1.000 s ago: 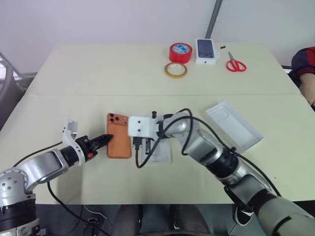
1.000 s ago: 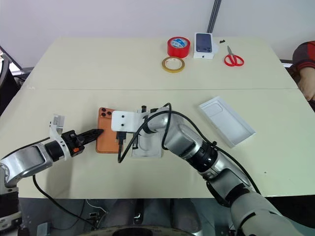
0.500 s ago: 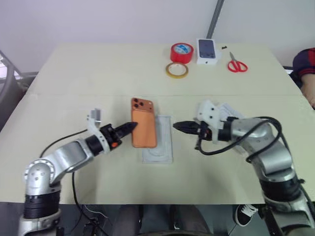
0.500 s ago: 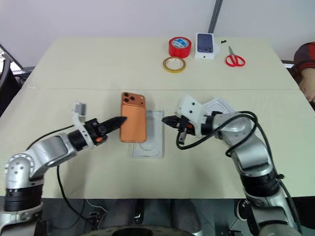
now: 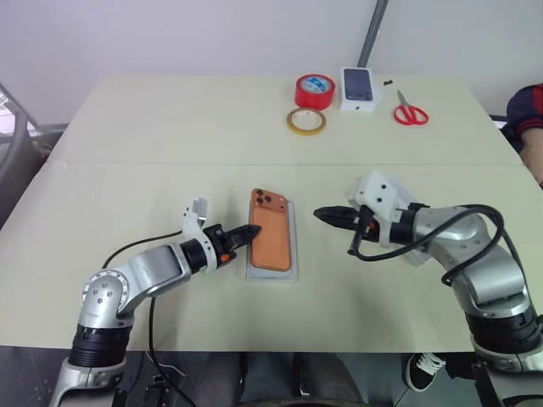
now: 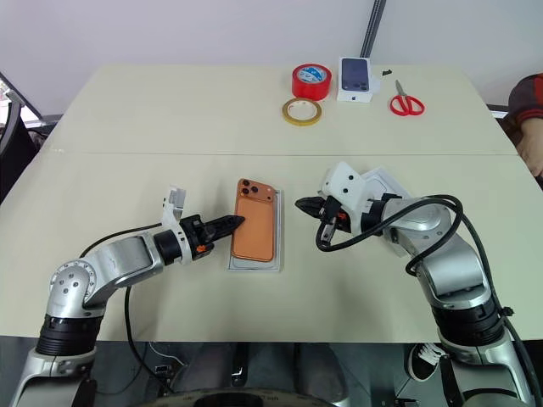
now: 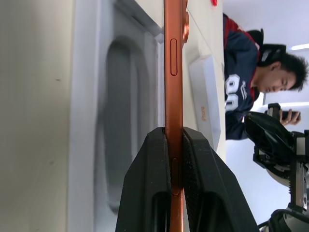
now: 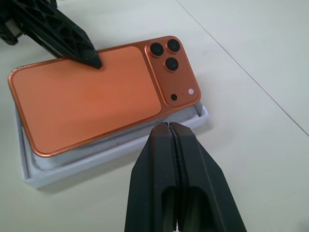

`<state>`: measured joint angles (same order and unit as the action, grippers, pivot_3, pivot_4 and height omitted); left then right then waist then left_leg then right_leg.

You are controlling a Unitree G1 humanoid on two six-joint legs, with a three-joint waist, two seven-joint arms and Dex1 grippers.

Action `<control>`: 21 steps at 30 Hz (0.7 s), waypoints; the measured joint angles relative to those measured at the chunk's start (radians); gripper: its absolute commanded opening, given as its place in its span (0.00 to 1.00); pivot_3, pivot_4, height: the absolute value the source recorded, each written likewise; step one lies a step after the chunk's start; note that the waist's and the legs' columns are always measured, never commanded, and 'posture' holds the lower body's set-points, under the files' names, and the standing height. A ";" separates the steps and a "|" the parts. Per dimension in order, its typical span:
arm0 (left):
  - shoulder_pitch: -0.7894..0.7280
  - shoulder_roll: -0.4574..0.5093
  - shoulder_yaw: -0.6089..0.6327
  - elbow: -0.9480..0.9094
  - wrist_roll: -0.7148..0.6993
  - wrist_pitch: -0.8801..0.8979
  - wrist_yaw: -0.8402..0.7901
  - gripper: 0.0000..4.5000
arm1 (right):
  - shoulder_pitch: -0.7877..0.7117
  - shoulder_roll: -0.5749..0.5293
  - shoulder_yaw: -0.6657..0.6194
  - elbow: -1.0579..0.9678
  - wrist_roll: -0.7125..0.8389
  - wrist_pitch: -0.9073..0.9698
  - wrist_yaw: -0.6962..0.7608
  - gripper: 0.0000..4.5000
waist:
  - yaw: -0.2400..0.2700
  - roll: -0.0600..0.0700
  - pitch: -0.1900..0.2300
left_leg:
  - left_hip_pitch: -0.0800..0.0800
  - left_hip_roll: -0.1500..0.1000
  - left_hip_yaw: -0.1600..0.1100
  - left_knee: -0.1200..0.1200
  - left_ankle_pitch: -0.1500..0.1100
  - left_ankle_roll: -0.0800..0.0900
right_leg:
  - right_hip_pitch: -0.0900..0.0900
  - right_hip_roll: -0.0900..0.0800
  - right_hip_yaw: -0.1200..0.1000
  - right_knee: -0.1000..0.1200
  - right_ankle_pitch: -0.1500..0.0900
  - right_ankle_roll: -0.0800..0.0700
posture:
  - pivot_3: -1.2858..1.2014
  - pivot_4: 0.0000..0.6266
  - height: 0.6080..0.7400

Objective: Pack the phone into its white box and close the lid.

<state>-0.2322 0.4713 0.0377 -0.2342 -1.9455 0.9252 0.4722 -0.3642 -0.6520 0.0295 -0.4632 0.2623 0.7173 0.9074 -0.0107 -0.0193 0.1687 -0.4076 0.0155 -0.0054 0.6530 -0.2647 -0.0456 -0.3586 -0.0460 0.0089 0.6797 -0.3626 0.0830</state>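
The left gripper point(image 6: 235, 223) has its two black fingers pinched on the long edge of the copper-orange phone point(image 6: 255, 231), which it holds over the shallow white box point(image 5: 293, 242) on the cream table point(image 5: 170, 127). The phone lies back-up, its three-lens camera cluster point(image 8: 170, 71) at the far corner, and it covers most of the tray so that only the white rim shows around it. In the left wrist view the phone point(image 7: 173, 96) sits edge-on between the fingertips point(image 7: 152, 164), raised off the box floor.

The right gripper point(image 6: 303, 204) hangs just beside the box on the other side, its jaws pressed together and empty, tips pointing at the phone without touching it.

The white lid point(image 6: 383, 184) lies behind the right arm, partly hidden by it. At the far end of the table sit a red tape roll point(image 5: 313, 90), a yellowish tape ring point(image 5: 305, 121), a small white box printed with a dark phone point(image 5: 359, 87) and red-handled scissors point(image 5: 411, 112). A person's sleeve point(image 5: 523, 110) shows at the right edge
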 measured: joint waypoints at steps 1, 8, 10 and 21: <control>-0.002 0.005 -0.008 0.000 0.000 0.000 0.000 0.01 | 0.000 -0.001 0.000 0.000 0.002 -0.003 -0.002 0.00 | -0.001 0.000 0.000 | 0.000 0.000 0.000 0.000 0.000 0.000 | 0.000 0.000 0.000 0.000 0.000 0.000 | 0.52 0.24 1.00; -0.002 0.022 -0.024 0.000 -0.001 -0.009 -0.001 0.51 | -0.003 -0.004 0.004 0.006 0.019 -0.008 -0.016 0.00 | 0.000 0.000 0.000 | 0.000 0.000 0.000 0.000 0.000 0.000 | 0.000 0.000 0.000 0.000 0.000 0.000 | 0.52 0.24 1.00; -0.002 0.027 -0.024 0.000 -0.002 -0.013 -0.002 0.74 | -0.005 -0.004 0.008 0.007 0.019 -0.009 -0.017 0.00 | 0.001 0.000 0.000 | 0.000 0.000 0.000 0.000 0.000 0.000 | 0.000 0.000 0.000 0.000 0.000 0.000 | 0.52 0.24 1.00; 0.014 0.250 0.039 -0.055 -0.003 0.043 -0.141 0.96 | -0.012 -0.036 0.037 0.023 0.017 -0.020 -0.025 0.00 | -0.003 0.000 0.000 | 0.001 0.000 0.000 -0.001 0.000 0.000 | 0.000 0.000 0.000 0.000 0.000 0.000 | 0.52 0.24 1.00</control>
<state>-0.2180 0.7216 0.0770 -0.2889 -1.9483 0.9681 0.3314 -0.3760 -0.6883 0.0668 -0.4403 0.2792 0.6975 0.8824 -0.0133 -0.0190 0.1689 -0.4070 0.0157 -0.0053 0.6522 -0.2646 -0.0457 -0.3584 -0.0458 0.0089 0.6795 -0.3628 0.0828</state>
